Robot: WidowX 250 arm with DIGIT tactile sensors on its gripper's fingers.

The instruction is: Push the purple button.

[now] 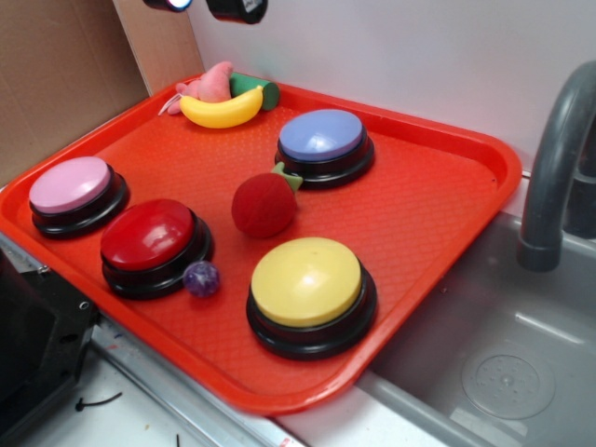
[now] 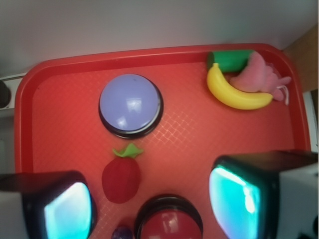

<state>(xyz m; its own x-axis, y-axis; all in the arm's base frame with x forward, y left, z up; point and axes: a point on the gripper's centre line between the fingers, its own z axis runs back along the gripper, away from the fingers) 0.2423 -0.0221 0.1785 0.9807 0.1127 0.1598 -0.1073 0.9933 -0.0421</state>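
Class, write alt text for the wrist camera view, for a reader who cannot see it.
Seen from above, a periwinkle purple button on a black base sits on a red tray, ahead of the open gripper, whose fingers frame the bottom corners. A plush strawberry lies nearer, above a red button; a toy banana lies upper right.

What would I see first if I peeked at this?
Four big round buttons on a bright red tray: yellow button at the near edge, red button left of it, pink button far left, purple button toward the back. A fuzzy strawberry sits in the middle, a banana in the back corner.
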